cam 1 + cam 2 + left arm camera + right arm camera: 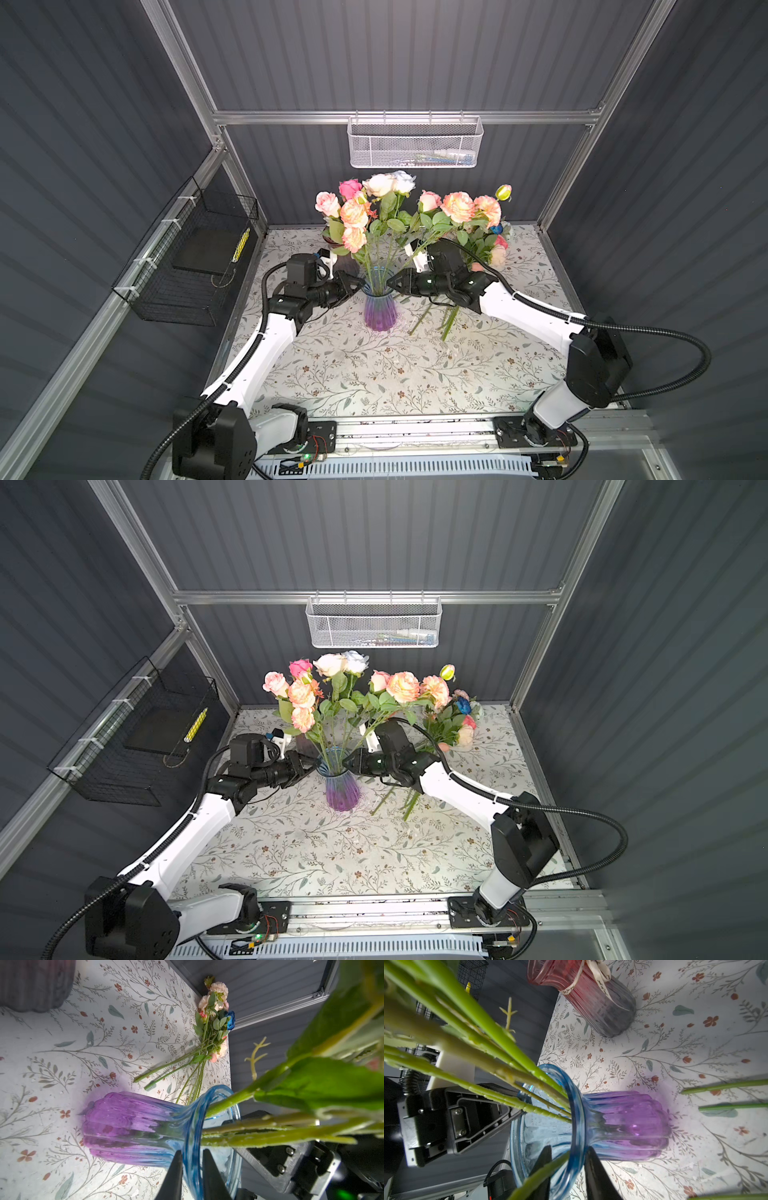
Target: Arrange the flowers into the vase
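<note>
Left end effector (pixel 192 1151) clamped on vase (pixel 380 309) rim; right end effector (pixel 568 1148) straddles rim, gap showing, not gripping. Some flowers (pixel 365 216) stand in vase, others lie on bench (pixel 353 374) beside it. Risk: uneven pull tips the glass, spilling stems

Hanging on the aluminium rail (pixel 291 117) above the worktop's (pixel 353 374) far edge: a white mesh basket (pixel 413 145), holding a few small coloured items too blurred to name. Clinging to the frame off the worktop's left side: a black wire basket (pixel 166 299), carrying a dark flat slab (pixel 208 249) and a yellow strip (pixel 241 244) on the side nearest the worktop. Standing upright toward the worktop's far left: a red-and-grey ribbed vase (pixel 591 999), wearing a cream ribbon (pixel 602 972) at its neck. Showing across the worktop: leafy sprigs and small red blooms.
</note>
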Available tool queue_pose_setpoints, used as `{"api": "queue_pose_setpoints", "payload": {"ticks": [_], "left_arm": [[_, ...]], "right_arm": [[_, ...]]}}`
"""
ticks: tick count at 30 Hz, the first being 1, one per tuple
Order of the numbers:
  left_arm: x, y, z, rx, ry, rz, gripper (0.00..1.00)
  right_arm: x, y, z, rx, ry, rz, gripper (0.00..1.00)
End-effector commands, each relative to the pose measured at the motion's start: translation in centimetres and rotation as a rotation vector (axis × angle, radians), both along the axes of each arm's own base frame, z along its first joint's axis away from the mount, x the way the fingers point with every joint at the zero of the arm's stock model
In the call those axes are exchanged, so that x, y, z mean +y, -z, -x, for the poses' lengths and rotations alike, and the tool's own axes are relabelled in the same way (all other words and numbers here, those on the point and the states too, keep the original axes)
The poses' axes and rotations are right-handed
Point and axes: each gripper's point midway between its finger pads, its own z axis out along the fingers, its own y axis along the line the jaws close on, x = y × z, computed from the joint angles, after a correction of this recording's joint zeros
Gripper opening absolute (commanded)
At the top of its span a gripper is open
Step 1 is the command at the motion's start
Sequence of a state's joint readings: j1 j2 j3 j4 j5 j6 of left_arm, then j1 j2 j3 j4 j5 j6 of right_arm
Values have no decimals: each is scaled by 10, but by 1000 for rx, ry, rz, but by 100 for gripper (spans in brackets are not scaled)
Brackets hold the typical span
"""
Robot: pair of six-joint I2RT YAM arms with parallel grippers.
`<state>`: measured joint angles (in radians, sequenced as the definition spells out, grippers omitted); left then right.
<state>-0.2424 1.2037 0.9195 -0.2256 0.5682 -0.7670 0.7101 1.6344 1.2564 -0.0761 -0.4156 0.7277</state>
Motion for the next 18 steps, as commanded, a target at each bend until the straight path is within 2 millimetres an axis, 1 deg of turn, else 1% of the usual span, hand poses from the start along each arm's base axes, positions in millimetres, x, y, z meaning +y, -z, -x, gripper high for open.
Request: {"api": "queue_pose_setpoints", "payload": {"ticks": [1, 5, 11, 15, 18], "left_arm": [[-2, -17, -15, -90, 13, -19, 18], [-2, -25, -31, -130, -3, -31, 17], [-6, -33, -60, -170, -16, -37, 17], [-13, -31, -76, -168, -13, -15, 16], [-15, -28, -88, -171, -32, -5, 16]], "right_arm": [[17, -2, -4, -41, -55, -4, 29], [25, -5, -17, -72, -61, 4, 29], [27, -5, -46, -100, -47, 19, 28], [26, -5, -61, -120, -43, 43, 28], [21, -4, -74, -131, -27, 61, 28]]}}
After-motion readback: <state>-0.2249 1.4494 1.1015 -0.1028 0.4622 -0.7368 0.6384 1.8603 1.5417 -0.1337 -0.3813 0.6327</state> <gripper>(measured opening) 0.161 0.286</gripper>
